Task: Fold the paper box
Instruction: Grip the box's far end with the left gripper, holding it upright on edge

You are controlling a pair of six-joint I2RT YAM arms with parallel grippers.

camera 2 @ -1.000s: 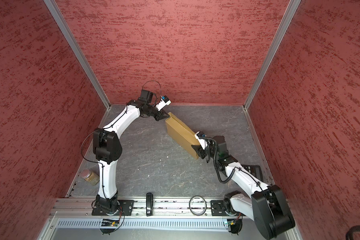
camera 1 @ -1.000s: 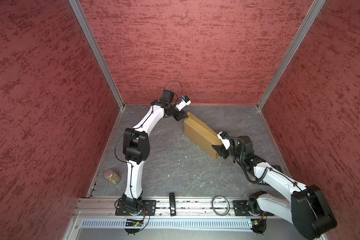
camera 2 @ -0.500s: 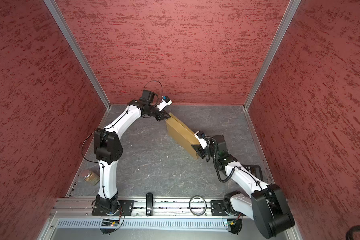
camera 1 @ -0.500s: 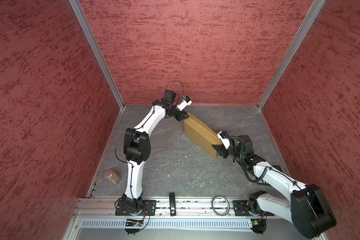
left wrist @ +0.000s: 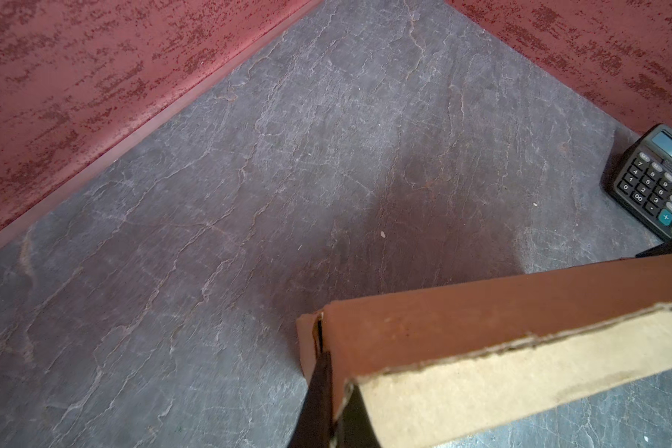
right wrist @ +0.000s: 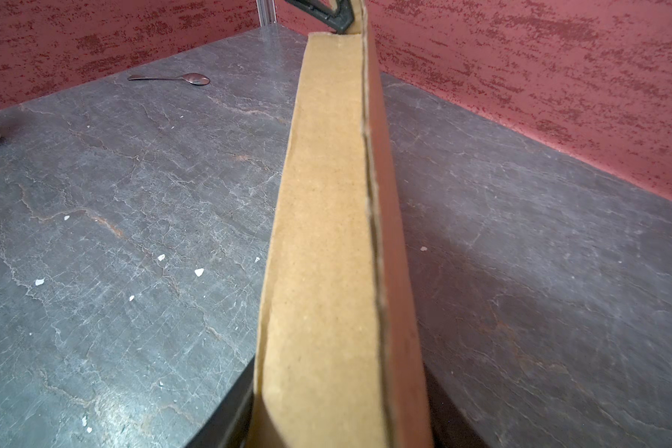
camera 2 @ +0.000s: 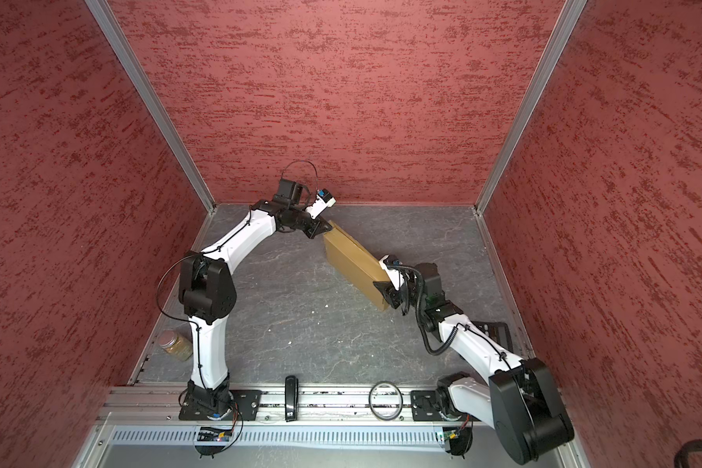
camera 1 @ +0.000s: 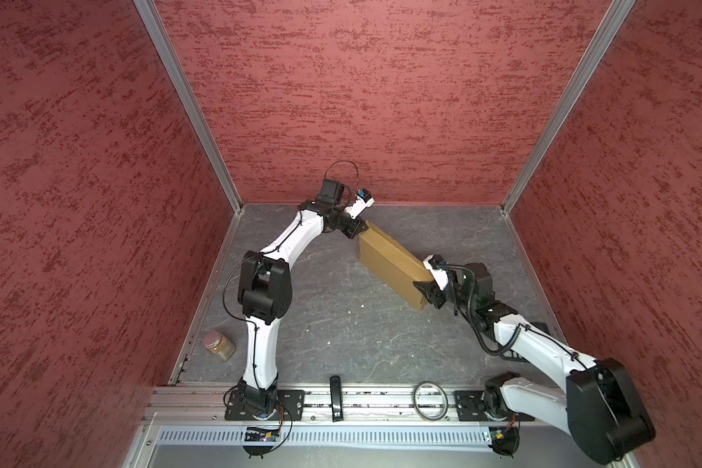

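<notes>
Here, the grey table point(camera 1: 341, 324) carries the paper box point(camera 1: 390, 259), up on a long edge just 2 o'clock of centre and running from 11 to 5 o'clock. The right gripper point(camera 1: 425, 281) clamps its 5 o'clock end across the thickness; the left gripper point(camera 1: 360, 231) pinches the 11 o'clock corner wall. A jar point(camera 1: 219, 345) sits at 8 o'clock

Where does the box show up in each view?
Top view: box just right of centre, slanting down to the right.
Top view: box at centre, with the same slant.
Left wrist: box close up, its gripped corner nearest the camera.
Right wrist: box edge-on, running away from the camera.
Shared landmark: the left gripper, clamped on the box's far end, is visible in all four.
</notes>
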